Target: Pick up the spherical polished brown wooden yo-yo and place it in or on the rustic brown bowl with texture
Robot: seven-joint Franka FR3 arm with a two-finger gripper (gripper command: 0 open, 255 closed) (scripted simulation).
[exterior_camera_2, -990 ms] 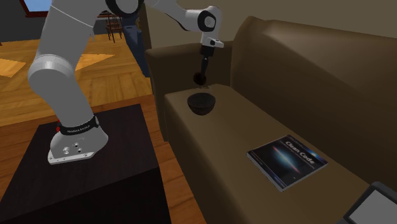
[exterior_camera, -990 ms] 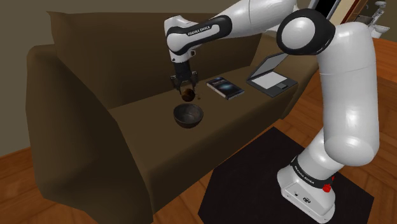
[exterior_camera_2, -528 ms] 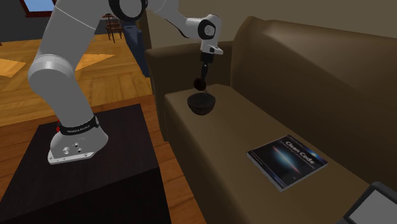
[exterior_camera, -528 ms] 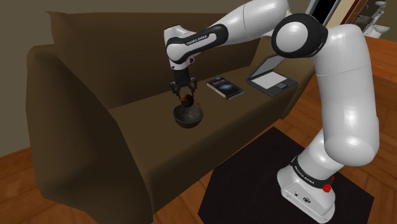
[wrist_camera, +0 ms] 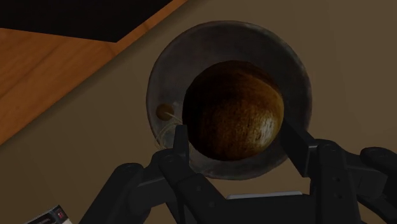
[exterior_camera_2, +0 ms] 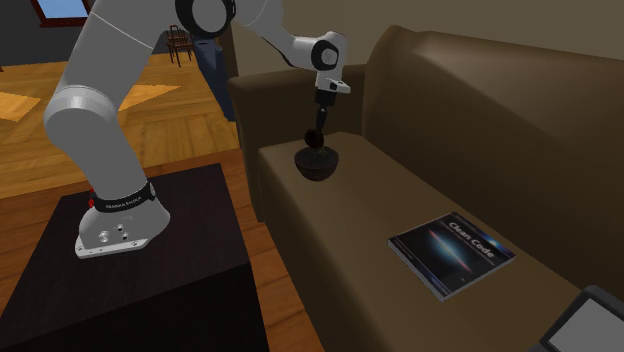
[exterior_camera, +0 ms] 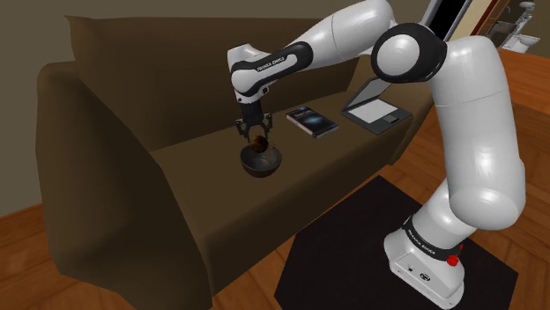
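The round brown wooden yo-yo (wrist_camera: 232, 111) is clasped on both sides by the black fingers (wrist_camera: 180, 139) of the gripper (exterior_camera: 256, 134). It hangs directly over the dark brown bowl (exterior_camera: 262, 165), seemingly about level with its rim, though contact is hard to judge. The bowl sits on the brown sofa (exterior_camera: 194, 185) seat. Toward the shoulder view's right lies a book (exterior_camera: 311, 121).

Brown yo-yo (wrist_camera: 232, 111) just above dark bowl (wrist_camera: 167, 71)

Domestic living room: brown sofa (exterior_camera: 106, 202) on a wooden floor (exterior_camera: 18, 264), with a book (exterior_camera: 311, 121) and an open laptop (exterior_camera: 377, 110) on its seat.
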